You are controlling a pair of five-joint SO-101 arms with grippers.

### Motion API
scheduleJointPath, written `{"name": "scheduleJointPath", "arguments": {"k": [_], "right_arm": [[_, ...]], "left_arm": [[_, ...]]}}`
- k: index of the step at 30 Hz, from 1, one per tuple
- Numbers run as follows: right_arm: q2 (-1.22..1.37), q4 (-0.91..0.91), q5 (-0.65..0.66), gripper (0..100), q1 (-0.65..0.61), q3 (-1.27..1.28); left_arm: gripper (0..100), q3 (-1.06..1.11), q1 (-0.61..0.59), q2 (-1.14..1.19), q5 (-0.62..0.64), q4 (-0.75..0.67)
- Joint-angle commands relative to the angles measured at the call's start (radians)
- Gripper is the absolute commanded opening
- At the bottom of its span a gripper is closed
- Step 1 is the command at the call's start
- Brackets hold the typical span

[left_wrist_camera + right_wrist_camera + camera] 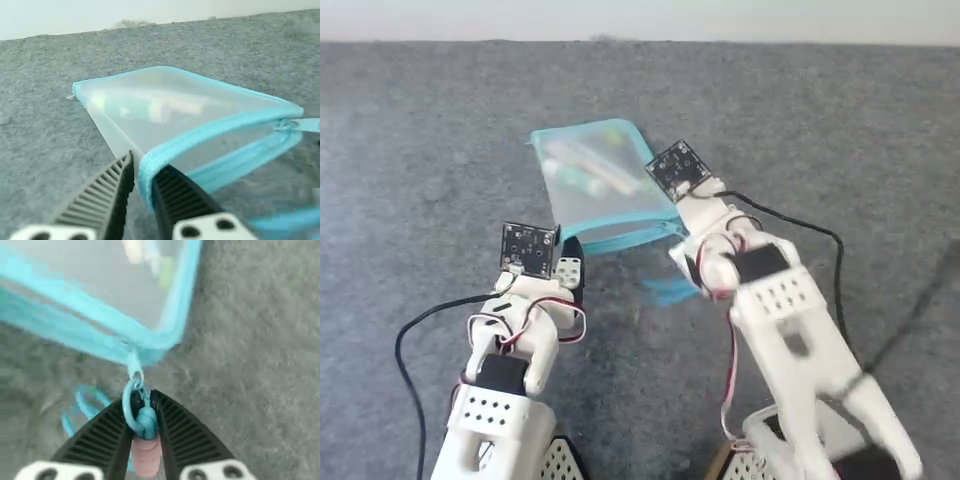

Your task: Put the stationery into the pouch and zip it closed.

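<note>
Grey felt-like table cover (420, 150), w/ a strip of white wall (620, 20) at the far edge.

High view: a see-through pouch (595, 195) w/ a teal zip edge lies mid-table. The stationery (585, 170), pale green and white items, is inside it, so the loading part looks done. The left gripper (572, 262) is at the pouch's near corner. The right gripper (685, 232) is at the opposite end of the same zip edge. A loose teal cord loop (670, 290) lies just beside the pouch, on its near side.

Left wrist view: the left gripper (145, 166) has its fingers almost together, pinching the teal zip edge at the pouch corner. The pouch (190, 105) looks soft, frosted and slightly puffed, contents hazy behind the plastic. The zip pull (290, 125) sits at the far end of the edge from this grip.

Right wrist view: the right gripper (141, 399) has its fingers pressed together and clamped on the zip pull's knotted teal cord. The slider (135, 371) is at the pouch's end corner. Zipping is prob. barely begun, as the pouch's mouth still gapes open. Left to do, prob.: pull the slider along the edge to the left gripper's corner, then let go.
</note>
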Motion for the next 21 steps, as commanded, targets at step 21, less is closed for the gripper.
{"name": "scheduleJointPath", "arguments": {"k": [21], "right_arm": [[-0.582, 0.283, 0.066, 31.4, -0.593, 0.16]], "left_arm": [[1, -0.035, 0.049, -0.011, -0.009, 0.003]]}}
